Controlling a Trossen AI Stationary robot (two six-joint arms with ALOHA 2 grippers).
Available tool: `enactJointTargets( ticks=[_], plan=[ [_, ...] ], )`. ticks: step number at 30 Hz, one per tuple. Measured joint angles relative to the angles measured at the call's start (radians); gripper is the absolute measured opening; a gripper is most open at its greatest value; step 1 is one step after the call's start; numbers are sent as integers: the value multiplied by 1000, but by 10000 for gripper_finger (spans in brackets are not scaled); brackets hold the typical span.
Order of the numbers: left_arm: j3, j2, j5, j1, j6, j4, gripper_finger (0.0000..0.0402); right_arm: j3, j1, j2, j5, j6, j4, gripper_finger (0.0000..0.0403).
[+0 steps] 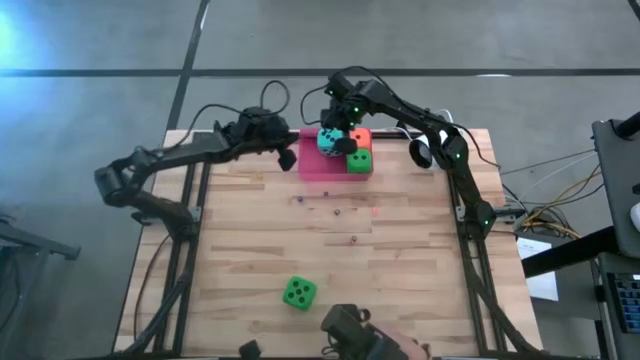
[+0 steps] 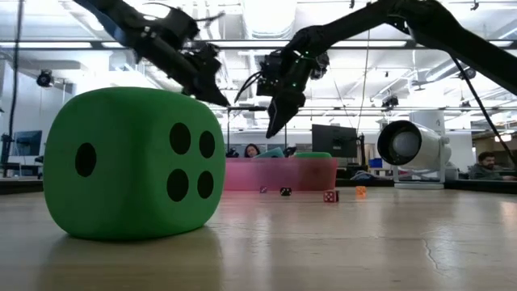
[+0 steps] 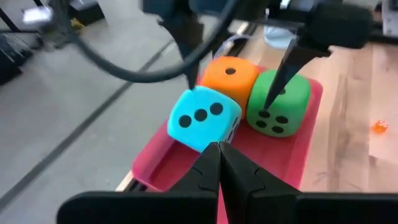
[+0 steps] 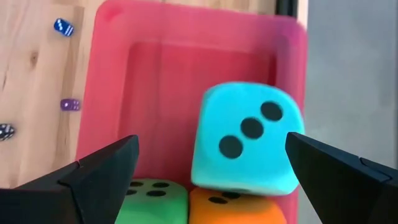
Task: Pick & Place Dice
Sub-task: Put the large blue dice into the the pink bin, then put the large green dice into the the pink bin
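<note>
A pink tray (image 1: 312, 168) sits at the table's far edge and holds three dice. The teal die (image 4: 245, 146) is tilted and leans against the orange die (image 3: 230, 78). A green die (image 3: 280, 106) stands next to the orange one. My right gripper (image 4: 211, 168) hangs open above these dice, its fingers wide on either side of the teal die and apart from it. My left gripper (image 3: 219, 149) is shut and empty, raised just off the tray's left side. A second green die (image 1: 299, 293) rests flat on the table near the front edge.
Several tiny dice lie scattered on the wood in front of the tray, among them a blue one (image 4: 64, 27) and a purple one (image 4: 69, 104). A dark device (image 1: 350, 330) sits at the near edge. The table's middle is bare wood.
</note>
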Motion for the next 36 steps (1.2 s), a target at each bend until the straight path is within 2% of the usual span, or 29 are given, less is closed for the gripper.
enactJointTargets(
  ticks=[8, 15, 24, 31, 36],
  plan=[
    [-171, -228, -8, 0, -26, 111, 8, -61, 0, 2, 0, 11, -15, 400],
    [-221, -350, -11, 0, -26, 110, 8, -98, -2, 4, 2, 15, -12, 400],
    [-228, -372, -11, 0, -29, 93, 8, -81, -3, -35, 2, 8, -10, 400],
    [-228, -372, -11, 0, -26, 77, 8, -86, 15, -147, 2, 17, -17, 400],
    [-228, -372, -11, 0, -25, 44, 8, -147, 63, -235, 2, 33, -18, 400]
  ],
)
